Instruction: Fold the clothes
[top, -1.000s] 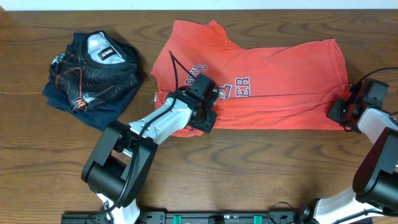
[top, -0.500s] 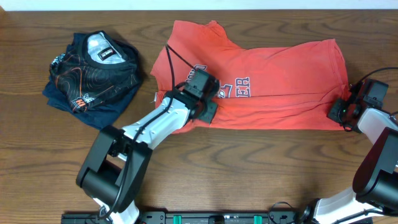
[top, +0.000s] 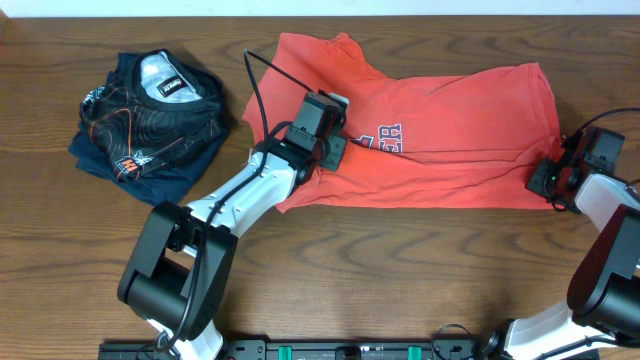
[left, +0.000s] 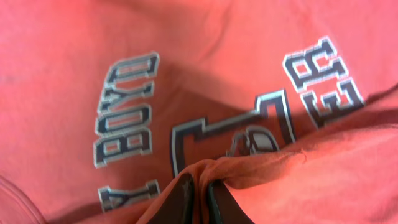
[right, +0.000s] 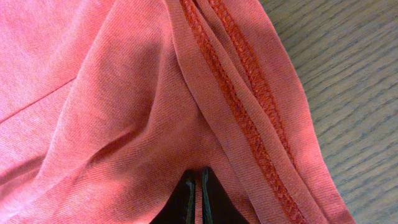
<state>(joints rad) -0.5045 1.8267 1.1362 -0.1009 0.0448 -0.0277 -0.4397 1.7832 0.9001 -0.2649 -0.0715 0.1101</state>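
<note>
Lying spread across the far middle of the brown wooden table, your coral-red short-sleeved cotton T-shirt is sitting with its printed chest side facing up and its near edge partly doubled over. Its dark, white-outlined lettering is showing "BOYD" in the left wrist view. Your left gripper is pinching a raised fold of the red cloth just beside that lettering, and its fingertips are pressing together on the bunched fabric. Your right gripper is clamping the shirt's near right corner close to the stitched hem, with its jaws shut tight on the cloth in the right wrist view. Just to the left of the shirt, a crumpled dark navy garment with orange contour-line print is resting on the table.
</note>
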